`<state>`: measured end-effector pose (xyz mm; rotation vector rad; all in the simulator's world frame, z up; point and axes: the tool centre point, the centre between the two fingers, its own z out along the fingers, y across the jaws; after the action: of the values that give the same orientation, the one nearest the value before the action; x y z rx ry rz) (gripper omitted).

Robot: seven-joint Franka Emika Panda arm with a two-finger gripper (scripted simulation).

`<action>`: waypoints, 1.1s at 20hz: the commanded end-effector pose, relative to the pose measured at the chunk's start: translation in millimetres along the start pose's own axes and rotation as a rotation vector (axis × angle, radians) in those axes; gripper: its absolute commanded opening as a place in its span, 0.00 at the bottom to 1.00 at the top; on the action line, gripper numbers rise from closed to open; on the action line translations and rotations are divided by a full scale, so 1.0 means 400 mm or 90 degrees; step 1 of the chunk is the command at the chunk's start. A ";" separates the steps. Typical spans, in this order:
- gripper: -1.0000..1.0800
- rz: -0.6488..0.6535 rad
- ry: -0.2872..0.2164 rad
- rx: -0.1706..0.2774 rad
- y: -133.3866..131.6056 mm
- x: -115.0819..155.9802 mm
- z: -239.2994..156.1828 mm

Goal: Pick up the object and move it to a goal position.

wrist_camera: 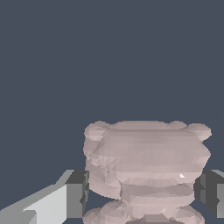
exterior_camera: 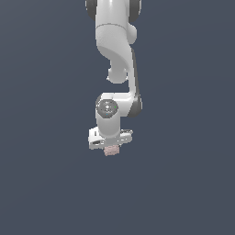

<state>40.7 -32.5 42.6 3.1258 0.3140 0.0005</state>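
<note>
The object (exterior_camera: 110, 150) is a small pale pinkish-beige lumpy block showing just under the white hand of the arm in the exterior view. In the wrist view the object (wrist_camera: 146, 168) fills the space between the two dark finger pads (wrist_camera: 77, 192), which press against its two sides. My gripper (exterior_camera: 110, 148) is shut on the object; its fingers are mostly hidden behind the hand and the block. The gripper (wrist_camera: 142, 192) points straight down from the arm.
A plain dark blue-grey surface (exterior_camera: 183, 183) lies all around, with nothing else on it. The white arm (exterior_camera: 114, 41) comes down from the top middle of the exterior view.
</note>
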 end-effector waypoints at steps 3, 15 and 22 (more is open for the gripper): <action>0.00 0.000 0.000 0.000 0.000 -0.002 0.000; 0.00 0.000 0.000 0.000 -0.004 -0.073 -0.010; 0.00 0.000 0.000 0.000 -0.009 -0.171 -0.023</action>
<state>-17.6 -41.0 50.5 3.1259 0.3147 -0.0008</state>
